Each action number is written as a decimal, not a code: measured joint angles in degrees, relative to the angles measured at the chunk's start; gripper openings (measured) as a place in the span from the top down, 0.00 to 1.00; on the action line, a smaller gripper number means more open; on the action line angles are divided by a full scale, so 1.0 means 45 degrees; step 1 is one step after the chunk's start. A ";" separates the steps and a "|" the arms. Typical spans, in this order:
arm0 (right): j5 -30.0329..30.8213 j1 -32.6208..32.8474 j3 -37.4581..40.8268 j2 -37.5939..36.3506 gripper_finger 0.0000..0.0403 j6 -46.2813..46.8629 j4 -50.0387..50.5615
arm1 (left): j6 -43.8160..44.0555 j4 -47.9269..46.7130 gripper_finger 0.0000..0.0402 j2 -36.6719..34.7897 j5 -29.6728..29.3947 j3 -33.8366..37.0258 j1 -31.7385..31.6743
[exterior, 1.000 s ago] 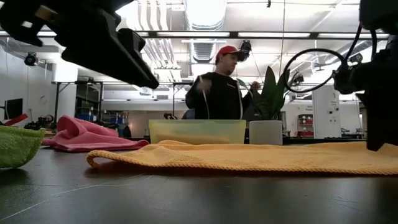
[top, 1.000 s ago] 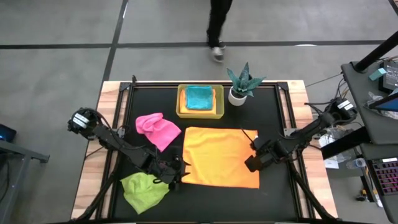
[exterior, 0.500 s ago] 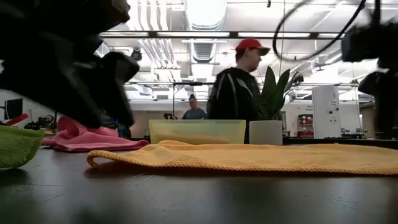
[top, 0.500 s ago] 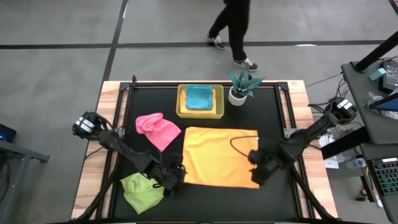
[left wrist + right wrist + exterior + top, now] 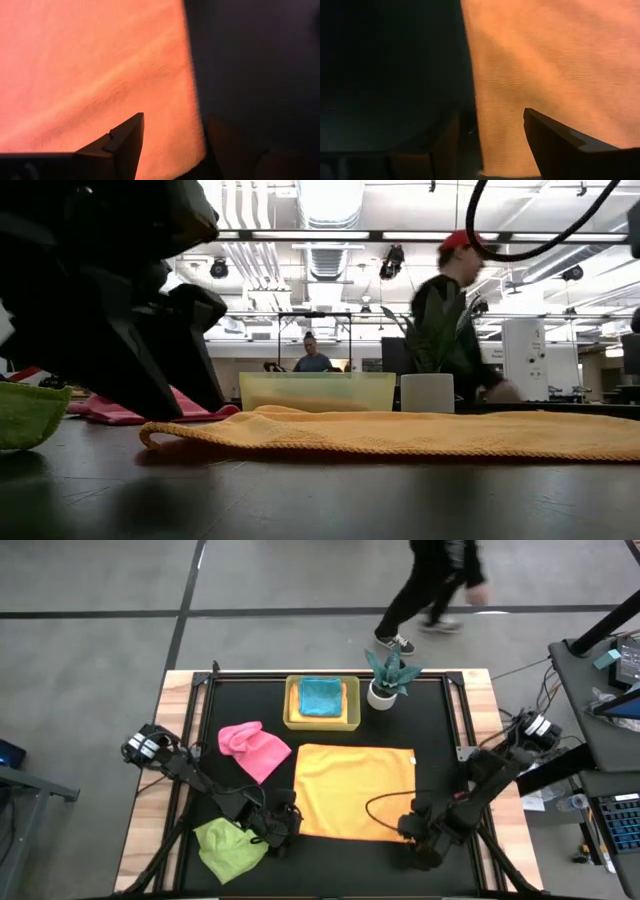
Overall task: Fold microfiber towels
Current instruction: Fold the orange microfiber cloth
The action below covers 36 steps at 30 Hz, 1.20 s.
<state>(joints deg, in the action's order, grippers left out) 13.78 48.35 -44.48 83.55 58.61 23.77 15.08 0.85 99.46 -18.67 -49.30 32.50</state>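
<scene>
Changes since the earlier frames:
- Right gripper point(image 5: 418, 840): has travelled from the right edge of the towel down to its near right corner. Fingers spread, one over cloth and one over bare mat in the right wrist view; nothing pinched.
- Left gripper point(image 5: 283, 824): has shifted only slightly and sits at the towel's near left corner. Fingers parted, one finger point(image 5: 120, 142) over the cloth, the other off its edge; nothing held.
- Person point(image 5: 432, 590): has walked on towards the right, past the far side of the table.

Items, materials and shapes:
- Large orange-yellow microfiber towel point(image 5: 355, 790): spread flat as a rectangle in the middle of the black table mat point(image 5: 440, 720); fine napped weave; near edge slightly rolled in the low view point(image 5: 400, 435).
- Pink microfiber towel point(image 5: 252, 748): crumpled soft heap, left of the orange one, apart from it.
- Lime green microfiber towel point(image 5: 228, 845): bunched at the near left, just beside the left gripper.
- Turquoise-blue microfiber towel point(image 5: 321, 697): folded into a square, lying inside the yellow translucent plastic tray point(image 5: 291, 708) at the far middle.
- Small teal spiky plant in a white pot point(image 5: 385, 677): upright, just right of the tray.
- Light wooden table edge point(image 5: 155, 780): frames the mat.
</scene>
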 joint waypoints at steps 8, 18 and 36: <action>0.0170 0.0807 -0.1714 0.1834 0.47 0.1054 0.2822 | 0.0473 -0.0852 0.58 0.0000 -0.0299 0.0000 0.0110; 0.0372 0.0930 -0.2699 0.2841 0.58 0.0264 0.4154 | 0.0610 -0.1643 0.78 0.0000 -0.0629 0.0034 0.0110; 0.0165 0.0226 -0.3340 0.1246 0.98 -0.2410 0.5959 | -0.0535 -0.1673 1.00 -0.1025 -0.0077 -0.0048 0.0096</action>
<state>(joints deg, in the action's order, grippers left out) 14.52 49.37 -59.51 89.15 47.76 50.58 12.67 -6.68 94.85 -19.02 -49.52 32.93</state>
